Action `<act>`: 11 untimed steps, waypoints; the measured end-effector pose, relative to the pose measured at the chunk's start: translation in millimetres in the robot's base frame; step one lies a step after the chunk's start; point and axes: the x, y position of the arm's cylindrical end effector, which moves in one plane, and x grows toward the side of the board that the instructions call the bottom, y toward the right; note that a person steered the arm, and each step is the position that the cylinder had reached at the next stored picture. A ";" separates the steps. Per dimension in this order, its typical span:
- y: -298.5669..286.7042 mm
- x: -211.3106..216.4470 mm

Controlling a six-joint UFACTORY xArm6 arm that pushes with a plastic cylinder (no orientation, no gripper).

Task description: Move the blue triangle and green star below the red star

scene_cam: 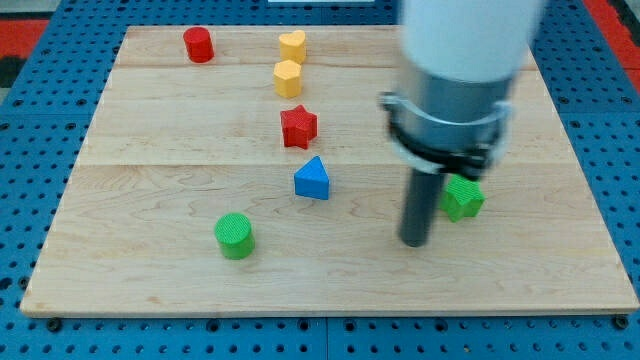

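Rod-wise, my tip sits on the wooden board, holding nothing, just left of the green star. Blue triangle is already right below the red star, with the green star well off to the red star's lower right.

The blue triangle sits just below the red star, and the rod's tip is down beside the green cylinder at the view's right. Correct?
Not quite. In the camera view my tip is beside the green star, not the green cylinder, which stands at the lower left. The blue triangle does sit just below the red star.
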 end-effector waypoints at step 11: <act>-83.0 -26.1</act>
